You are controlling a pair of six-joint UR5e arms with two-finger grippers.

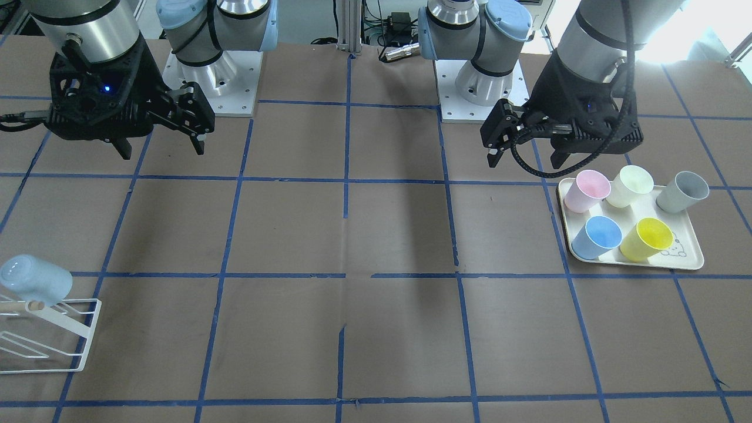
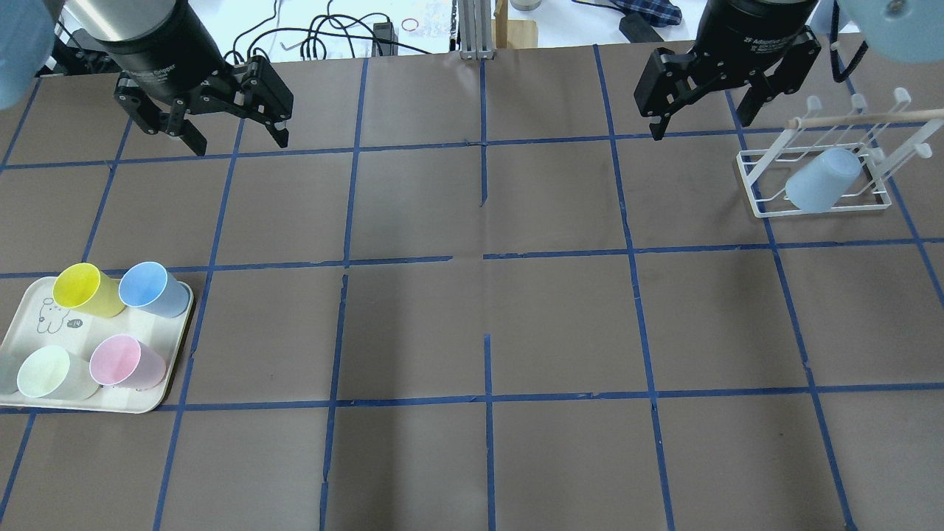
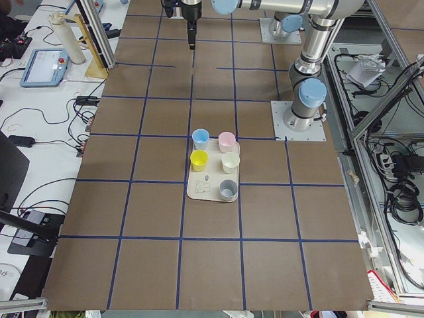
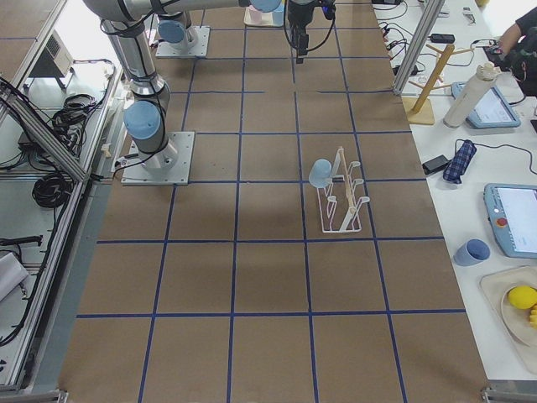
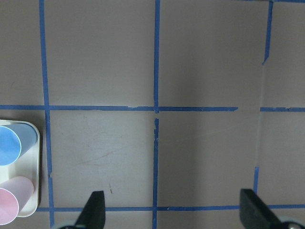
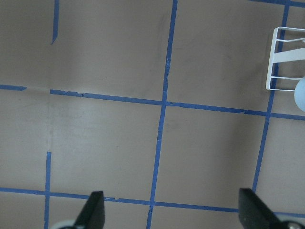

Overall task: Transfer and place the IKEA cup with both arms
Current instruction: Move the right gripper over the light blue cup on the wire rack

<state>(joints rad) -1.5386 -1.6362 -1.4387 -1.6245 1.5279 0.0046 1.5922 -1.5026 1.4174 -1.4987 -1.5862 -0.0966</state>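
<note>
The pale icy-blue IKEA cup [image 2: 822, 181] hangs upside down, tilted, on a peg of the white wire rack [image 2: 752, 184] at the table's right side. It also shows in the front view [image 1: 35, 281] and at the right wrist view's edge [image 6: 300, 93]. My right gripper [image 2: 700, 122] is open and empty, raised above the table, left of the rack and apart from it. My left gripper [image 2: 240, 140] is open and empty, high over the far left of the table. Both wrist views show spread fingers [image 5: 95, 210] [image 6: 95, 210] over bare table.
A cream tray [image 2: 177, 346] at the left front holds a yellow cup [image 2: 85, 289], a sky-blue cup [image 2: 151, 287], a pink cup [image 2: 125, 361], a pale green cup [image 2: 51, 372] and a grey cup [image 1: 681, 191]. The brown table has blue tape grid lines.
</note>
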